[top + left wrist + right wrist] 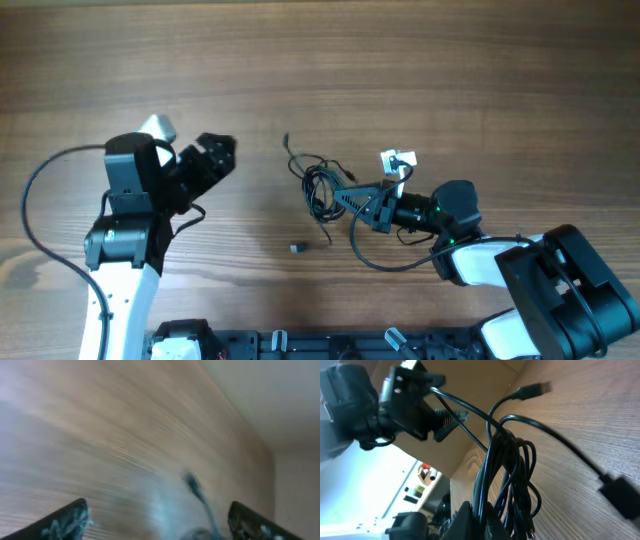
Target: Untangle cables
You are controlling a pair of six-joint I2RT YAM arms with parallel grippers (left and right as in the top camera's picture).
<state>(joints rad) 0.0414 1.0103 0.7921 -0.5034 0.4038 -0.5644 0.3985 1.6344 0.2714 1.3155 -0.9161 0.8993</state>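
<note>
The cables (318, 180) hang as a tangled bunch of thin black cords above the table's middle. My right gripper (342, 197) reaches in from the right and is shut on a strand of the bunch. In the right wrist view its fingers (482, 521) pinch a black cord, with the looped bunch (512, 467) hanging beyond and a plug (534, 390) sticking out over the wood. My left gripper (218, 152) is left of the bunch, apart from it. In the blurred left wrist view its fingers (160, 522) stand wide apart and empty, with a cord end (194, 486) ahead.
A small dark connector (297, 247) lies alone on the wooden table (400, 60) in front of the bunch. A white camera mount sits by the right wrist. A thicker black cord (385, 262) loops under the right arm. A large plug (620, 492) hangs at right in the right wrist view.
</note>
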